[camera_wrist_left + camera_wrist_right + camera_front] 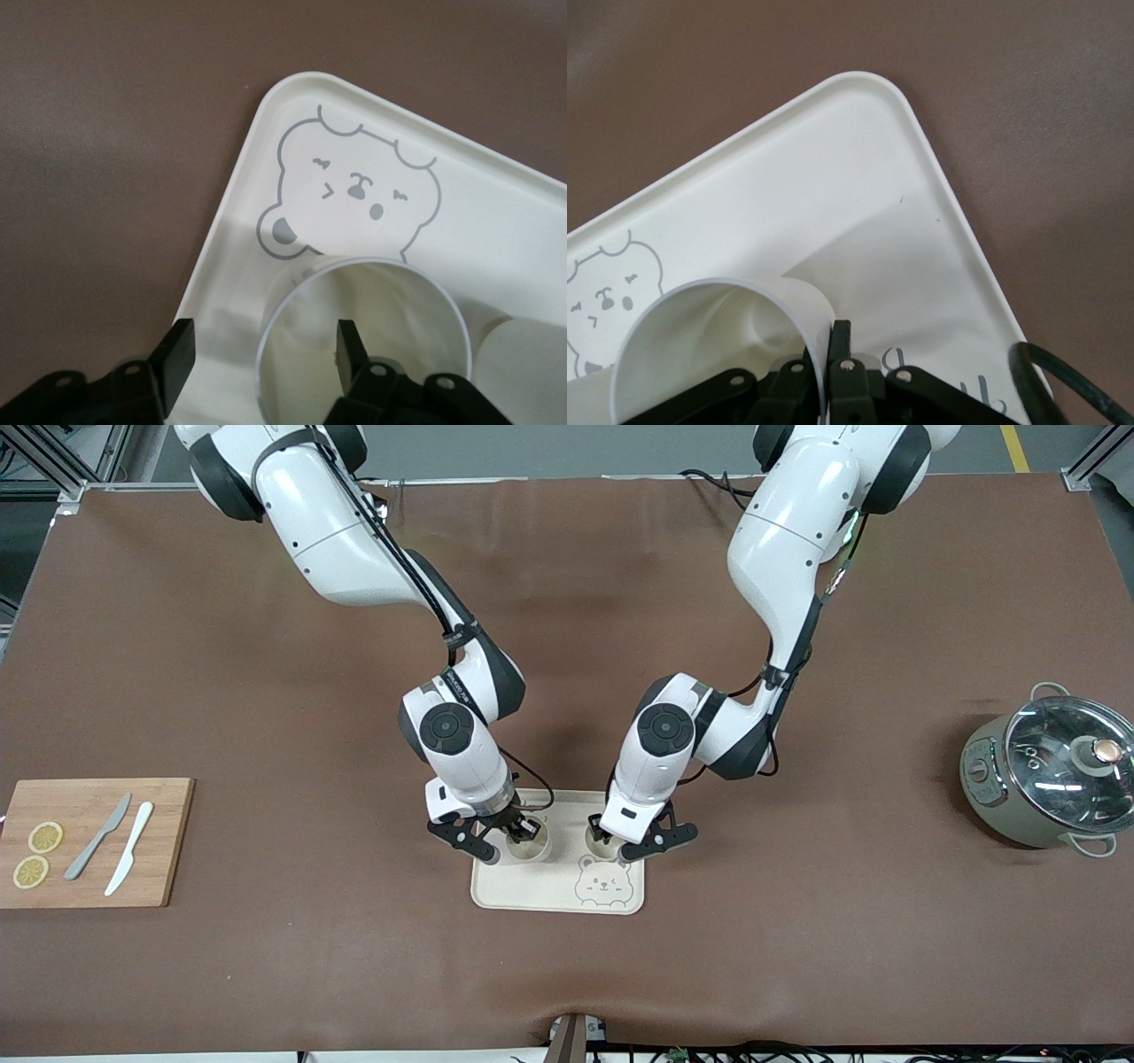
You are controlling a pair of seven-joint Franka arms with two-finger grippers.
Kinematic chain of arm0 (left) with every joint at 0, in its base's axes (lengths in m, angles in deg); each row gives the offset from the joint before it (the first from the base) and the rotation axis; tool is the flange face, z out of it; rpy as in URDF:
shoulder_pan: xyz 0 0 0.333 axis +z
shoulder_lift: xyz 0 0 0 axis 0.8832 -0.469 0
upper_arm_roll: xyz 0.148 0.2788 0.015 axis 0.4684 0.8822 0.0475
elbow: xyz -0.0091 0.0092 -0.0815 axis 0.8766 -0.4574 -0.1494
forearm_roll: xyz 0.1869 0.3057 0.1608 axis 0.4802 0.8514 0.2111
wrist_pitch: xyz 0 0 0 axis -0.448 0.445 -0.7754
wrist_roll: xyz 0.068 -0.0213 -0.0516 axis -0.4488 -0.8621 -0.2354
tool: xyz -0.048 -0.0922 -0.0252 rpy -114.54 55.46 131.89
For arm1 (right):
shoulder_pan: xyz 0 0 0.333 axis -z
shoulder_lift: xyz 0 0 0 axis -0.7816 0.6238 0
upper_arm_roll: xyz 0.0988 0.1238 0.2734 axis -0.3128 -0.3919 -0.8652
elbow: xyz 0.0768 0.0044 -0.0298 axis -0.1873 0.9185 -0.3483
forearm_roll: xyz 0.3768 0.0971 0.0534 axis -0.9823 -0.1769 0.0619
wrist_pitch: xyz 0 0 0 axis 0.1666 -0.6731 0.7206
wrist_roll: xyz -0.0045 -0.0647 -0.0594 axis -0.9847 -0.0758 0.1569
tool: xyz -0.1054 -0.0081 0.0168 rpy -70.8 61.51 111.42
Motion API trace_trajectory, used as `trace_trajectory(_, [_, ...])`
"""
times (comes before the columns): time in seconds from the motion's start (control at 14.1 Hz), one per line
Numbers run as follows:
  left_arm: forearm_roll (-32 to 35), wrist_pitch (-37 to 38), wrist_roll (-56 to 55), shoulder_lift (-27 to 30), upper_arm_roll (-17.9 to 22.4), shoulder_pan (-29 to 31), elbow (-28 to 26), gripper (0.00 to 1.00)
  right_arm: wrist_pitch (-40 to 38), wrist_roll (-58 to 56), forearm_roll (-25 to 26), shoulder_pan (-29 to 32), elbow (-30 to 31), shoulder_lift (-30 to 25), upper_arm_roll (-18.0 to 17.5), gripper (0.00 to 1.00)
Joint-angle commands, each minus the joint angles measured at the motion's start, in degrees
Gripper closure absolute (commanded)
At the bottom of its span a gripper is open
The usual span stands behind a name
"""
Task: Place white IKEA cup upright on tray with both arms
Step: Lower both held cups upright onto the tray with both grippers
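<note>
Two cups: both white cups stand upright on the tray (558,886), mouths up, side by side on the half farther from the front camera.
Cup at left arm: white cup (363,341) sits just beside the bear face (350,190) printed on the tray floor, its base resting flat as far as the left wrist view shows.
Left gripper: left gripper (261,350) has its fingers spread apart, one outside the cup wall and one inside the mouth, neither pressing the rim (a release, by my reading, and not a grasp).
Cup at right arm: second white cup (718,341) stands toward the right arm's end of the tray, near the "BEAR" lettering.
Right gripper: right gripper (833,354) is clamped on that cup's rim, fingers pinched together across the wall.
Tray: cream tray lies flat on the brown table (266,974), level, with no cup overhanging its rim.
Progress: placement looks essentially done for the left arm's cup; the right arm's cup is set down but not yet let go.
Remaining: right claw must part and both arms must lift straight up clear of the rims.
Risk: a finger inside a mouth could catch the wall on the way up and tip a cup.
Bystanders: cutting board (89,841) and pot (1045,779) lie well apart, at the table's two ends.
</note>
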Motion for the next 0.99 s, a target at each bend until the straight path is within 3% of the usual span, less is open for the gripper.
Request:
trace_trajectory(0.0, [1.2, -0.5, -1.3, -0.7, 1.2, -1.1, 1.2, 0.27, 0.6, 2.2, 1.5, -1.4, -1.8, 1.2, 1.6, 1.00])
trace_trajectory(0.14, [1.2, -0.5, -1.4, -0.7, 1.2, -1.1, 1.2, 0.27, 0.6, 2.2, 1.5, -1.4, -1.8, 1.2, 1.6, 1.00])
trace_trajectory(0.21, [1.2, -0.5, -1.4, -0.7, 1.2, -1.1, 1.2, 0.27, 0.6, 2.1, 1.5, -1.3, -1.8, 1.2, 1.7, 0.91])
trace_trajectory(0.28, [1.2, -0.5, -1.3, -0.6, 1.2, -1.1, 1.2, 0.27, 0.6, 2.1, 1.5, -1.3, -1.8, 1.2, 1.6, 0.69])
trace_trajectory(0.35, [1.3, -0.5, -1.4, -0.3, 1.2, -1.1, 1.2, 0.27, 0.6, 2.1, 1.5, -1.2, -1.8, 1.2, 1.6, 0.55])
trace_trajectory(0.43, [1.5, -0.2, -1.8, 0.1, 1.2, -1.2, 1.2, 0.28, 0.6, 2.0, 1.5, -1.2, -1.8, 1.2, 1.7, 0.51])
trace_trajectory(0.64, [1.5, 2.5, -1.9, 2.0, 1.2, -1.4, 1.2, 0.28, 0.6, 2.0, 1.4, -1.2, -1.8, 1.2, 1.7, 0.06])
trace_trajectory(0.71, [1.5, 4.1, -1.9, 2.7, 1.2, -1.4, 1.2, 0.28, 0.6, 2.0, 1.5, -1.2, -1.8, 1.2, 1.7, 0.00])
trace_trajectory(0.92, [1.5, 6.9, -1.8, 4.7, 1.1, -1.4, 1.2, 0.28, 0.6, 2.0, 1.5, -1.2, -1.8, 1.2, 1.7, 0.00])
